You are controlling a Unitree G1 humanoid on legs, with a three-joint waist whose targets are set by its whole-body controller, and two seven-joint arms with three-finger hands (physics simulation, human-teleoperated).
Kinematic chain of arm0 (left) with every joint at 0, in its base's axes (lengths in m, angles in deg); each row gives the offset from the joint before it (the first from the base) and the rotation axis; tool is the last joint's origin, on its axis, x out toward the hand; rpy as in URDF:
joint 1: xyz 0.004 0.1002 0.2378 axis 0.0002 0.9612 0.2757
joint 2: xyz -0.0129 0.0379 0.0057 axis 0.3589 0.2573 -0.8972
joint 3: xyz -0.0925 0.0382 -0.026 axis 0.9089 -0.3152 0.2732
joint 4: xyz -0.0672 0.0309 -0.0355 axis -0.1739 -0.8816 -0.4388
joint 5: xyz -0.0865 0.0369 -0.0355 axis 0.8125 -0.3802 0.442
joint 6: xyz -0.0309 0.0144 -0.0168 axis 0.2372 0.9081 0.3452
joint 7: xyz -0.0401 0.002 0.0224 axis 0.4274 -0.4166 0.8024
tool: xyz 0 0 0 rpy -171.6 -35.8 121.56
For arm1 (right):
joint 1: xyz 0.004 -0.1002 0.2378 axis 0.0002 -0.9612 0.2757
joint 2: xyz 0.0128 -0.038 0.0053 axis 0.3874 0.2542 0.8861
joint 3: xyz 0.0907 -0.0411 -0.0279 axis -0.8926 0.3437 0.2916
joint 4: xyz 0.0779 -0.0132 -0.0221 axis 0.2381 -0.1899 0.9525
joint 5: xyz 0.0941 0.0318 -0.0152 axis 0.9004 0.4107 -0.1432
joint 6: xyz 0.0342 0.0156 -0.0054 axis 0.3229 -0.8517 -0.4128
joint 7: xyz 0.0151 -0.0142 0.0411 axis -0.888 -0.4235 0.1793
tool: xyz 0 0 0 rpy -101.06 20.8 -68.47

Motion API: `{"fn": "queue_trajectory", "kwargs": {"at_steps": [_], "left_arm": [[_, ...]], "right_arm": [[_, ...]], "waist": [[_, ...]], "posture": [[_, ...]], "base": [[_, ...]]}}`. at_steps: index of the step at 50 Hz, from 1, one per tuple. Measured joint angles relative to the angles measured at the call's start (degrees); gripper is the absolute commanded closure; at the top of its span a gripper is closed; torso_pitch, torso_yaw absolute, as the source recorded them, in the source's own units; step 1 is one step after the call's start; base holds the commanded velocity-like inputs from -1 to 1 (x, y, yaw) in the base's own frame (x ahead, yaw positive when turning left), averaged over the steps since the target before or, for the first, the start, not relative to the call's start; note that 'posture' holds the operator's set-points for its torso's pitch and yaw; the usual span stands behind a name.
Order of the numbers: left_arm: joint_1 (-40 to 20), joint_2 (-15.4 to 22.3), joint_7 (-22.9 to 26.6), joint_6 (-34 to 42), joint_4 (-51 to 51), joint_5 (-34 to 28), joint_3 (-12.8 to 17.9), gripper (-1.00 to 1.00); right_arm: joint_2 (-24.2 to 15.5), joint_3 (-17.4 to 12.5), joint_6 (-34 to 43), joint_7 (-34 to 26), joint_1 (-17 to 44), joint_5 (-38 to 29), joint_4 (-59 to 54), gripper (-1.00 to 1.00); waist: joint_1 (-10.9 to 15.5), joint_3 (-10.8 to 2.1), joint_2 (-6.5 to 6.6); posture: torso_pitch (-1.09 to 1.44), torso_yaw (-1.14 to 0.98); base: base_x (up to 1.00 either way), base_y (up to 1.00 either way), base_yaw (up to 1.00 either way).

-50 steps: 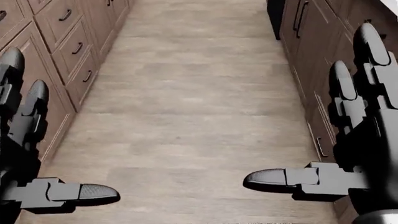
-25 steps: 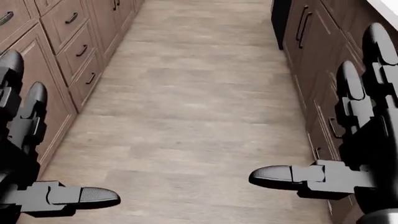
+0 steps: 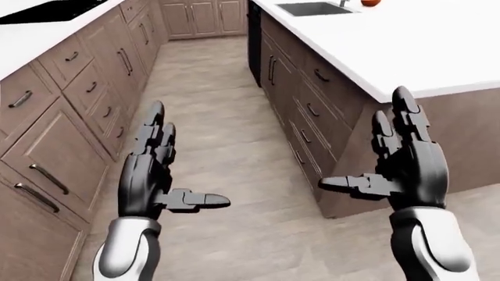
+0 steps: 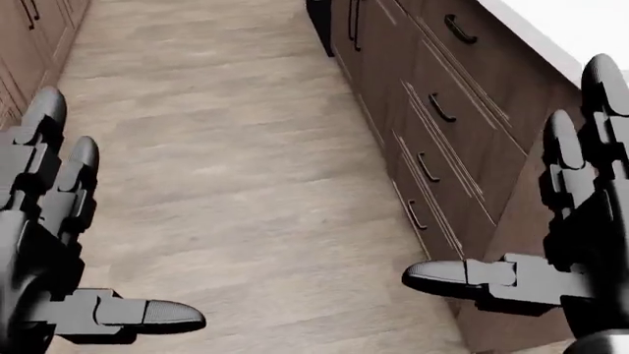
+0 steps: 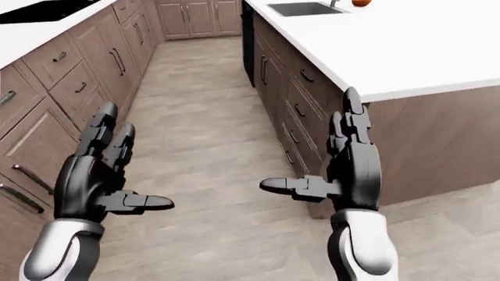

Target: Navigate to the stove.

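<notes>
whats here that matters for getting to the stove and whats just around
For the job:
stove, black, top left of left-eye view
wood floor aisle

Just around:
sink
orange fruit
island counter
drawers

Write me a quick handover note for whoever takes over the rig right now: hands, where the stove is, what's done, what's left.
Left robot hand: open, empty.
Right robot hand: open, empty.
Stove: black cooktop set in the white counter at the top left of the left-eye view, not yet reached.
The robot stands in the wood-floor aisle between that counter and the island, which carries a sink.
Left: probably walk up the aisle and turn left to face the stove.
</notes>
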Motion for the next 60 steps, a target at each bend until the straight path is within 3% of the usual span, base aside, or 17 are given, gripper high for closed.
{"fn": "queue_trajectory", "kwargs": {"at_steps": [4, 8, 14, 18, 20, 24, 31, 33, 36, 39, 43, 45, 48, 52, 57, 59, 60], "left_arm": [[0.4, 0.2, -0.5, 0.2, 0.5, -0.7, 1.3, -1.00], [0.1, 0.1, -0.8, -1.1, 1.6, -1.0, 1.1, -1.00], [1.0, 0.1, -0.9, -1.0, 0.1, -1.3, 1.3, -1.00], [1.2, 0.0, -0.1, -1.0, -0.5, -1.1, 0.2, -1.00], [1.7, 0.1, -0.4, -1.8, 0.2, -1.4, 1.5, -1.00], [0.9, 0.0, -1.0, -2.3, 0.6, -1.8, 1.5, -1.00], [0.5, 0.1, -0.4, -2.0, -0.9, -1.3, 0.6, -1.00], [0.6, 0.0, -0.4, -1.8, -1.6, -1.4, 0.8, -1.00], [0.7, 0.1, -0.5, -1.8, -0.9, -1.5, 0.9, -1.00], [0.9, 0.2, -0.6, -2.2, 0.2, -1.5, 1.2, -1.00], [1.1, 0.2, -0.7, -2.2, 0.2, -1.6, 1.6, -1.00], [1.0, -0.2, -0.6, -2.5, -0.2, -1.5, 0.9, -1.00], [1.2, -0.1, -0.2, -2.2, -0.8, -1.0, 0.6, -1.00], [1.0, 0.0, -0.2, -2.3, 0.1, -1.0, 1.2, -1.00], [1.1, 0.0, -0.3, -2.8, 0.4, -1.2, 0.9, -1.00], [1.6, 0.0, -0.4, -2.7, -0.9, -1.5, 1.2, -1.00], [1.9, 0.0, -0.5, -2.4, -1.5, -1.7, 1.3, -1.00]], "right_arm": [[-0.2, 3.8, 0.2, -1.8, -0.5, -2.6, -1.4, -1.00], [0.4, 4.7, -0.2, -4.1, -0.2, -4.4, -0.5, -1.00], [1.7, 4.4, 0.4, -5.7, -0.6, -4.8, -0.9, -1.00], [1.5, 3.5, -0.1, -5.6, -1.0, -5.4, -0.4, -1.00], [1.6, 4.5, -0.1, -5.7, -0.1, -5.5, -0.9, -1.00], [1.0, 5.8, -0.4, -6.2, -0.3, -7.0, -0.7, -1.00], [2.0, 3.9, 0.2, -6.2, 0.4, -6.8, -0.9, -1.00], [1.9, 4.0, 0.3, -5.9, 0.4, -6.6, -1.0, -1.00], [1.7, 4.9, -0.2, -5.7, 0.1, -6.7, 0.0, -1.00], [1.9, 5.4, -0.8, -5.9, -0.2, -6.5, 0.6, -1.00], [1.8, 5.7, -1.2, -6.1, -0.4, -6.6, 0.2, -1.00], [1.6, 5.0, -1.3, -6.1, -0.6, -6.8, 0.1, -1.00], [1.6, 4.3, -0.8, -5.8, -1.1, -7.3, -0.4, -1.00], [1.6, 4.6, -0.9, -6.1, -0.7, -7.2, 0.7, -1.00], [1.8, 4.1, -1.2, -6.2, -0.7, -6.9, 0.5, -1.00], [2.1, 4.9, -0.9, -6.4, -1.3, -6.6, -0.8, -1.00], [2.1, 5.1, -0.5, -6.5, -1.4, -6.4, -1.2, -1.00]], "waist": [[1.0, -0.41, 0.56], [0.1, -2.00, 3.67], [1.0, -2.47, 0.71], [2.0, -0.86, -0.41], [1.9, -1.11, -0.89], [1.8, -2.68, 0.35], [1.4, -3.31, 1.56], [1.2, -2.86, 1.89], [1.0, -0.62, 2.36], [1.3, -0.13, 0.94], [1.6, -1.49, -0.97], [0.9, -1.12, 0.05], [0.6, -1.48, -1.00], [0.2, -1.48, 0.66], [-0.1, -2.17, 4.38], [0.7, -0.61, 3.50], [1.1, -0.20, 4.00]], "posture": [[0.00, 0.00], [0.00, 0.00], [0.00, 0.00], [0.00, 0.00], [0.00, 0.00], [0.00, 0.00], [0.00, 0.00], [0.00, 0.00], [0.00, 0.00], [0.00, 0.00], [0.00, 0.00], [0.00, 0.00], [0.00, 0.00], [0.00, 0.00], [0.00, 0.00], [0.00, 0.00], [0.00, 0.00]], "base": [[0.00, 0.00, 0.00], [0.00, 0.00, 0.00], [0.00, 0.00, 0.12], [0.12, 0.00, 0.94], [0.03, 0.07, 0.00], [0.00, 0.00, 0.00], [0.01, 0.00, 0.00], [0.28, 0.00, 0.00], [0.50, 0.00, 0.00], [0.50, 0.00, 0.00], [0.51, 0.00, 0.00], [0.50, 0.00, 0.00], [0.51, 0.00, 0.00], [0.50, 0.00, 0.00], [0.54, 0.12, 0.00], [0.59, 0.21, 0.00], [0.58, 0.18, 0.00]]}}
